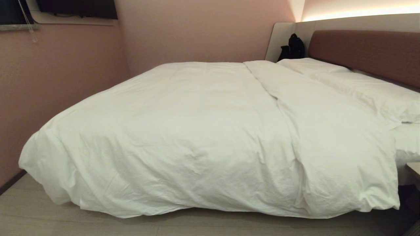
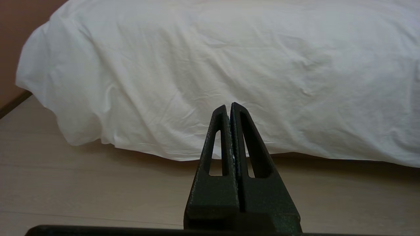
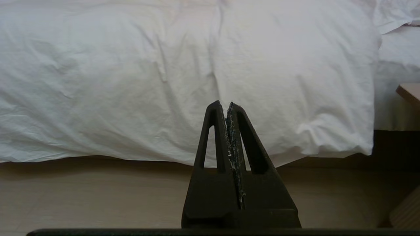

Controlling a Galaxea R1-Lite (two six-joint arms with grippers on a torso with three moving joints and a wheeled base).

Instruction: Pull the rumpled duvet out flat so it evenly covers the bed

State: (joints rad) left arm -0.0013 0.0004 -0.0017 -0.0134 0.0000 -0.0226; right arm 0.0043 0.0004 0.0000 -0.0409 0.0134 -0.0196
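Across the centre of the head view, the bed [image 1: 405, 144] fills a small room with pinkish walls [image 1: 197, 29] and a pale wood-look floor [image 1: 39, 216]. The duvet [image 1: 203, 131] lies spread over most of the mattress, wrinkled, its near edge hanging almost to the floor along the lower frame; a thicker folded band runs from upper centre to lower right. At upper right, two pillows [image 1: 361, 85] rest against the reddish-brown headboard [image 1: 367, 52], with a black bag [image 1: 293, 47] in the corner beside them. A dark screen [image 1: 78, 8] hangs at upper left. Neither arm appears here.

In the left wrist view, the left gripper [image 2: 228, 106] sits at lower centre, jaws pressed together on nothing, its fingertips in front of the duvet's hanging side and its lower part against bare floor.

In the right wrist view, the right gripper [image 3: 225, 104] likewise has its jaws together and empty. This view also shows the corner of a wooden side table [image 3: 410, 93] at the right edge, beyond the duvet's end.
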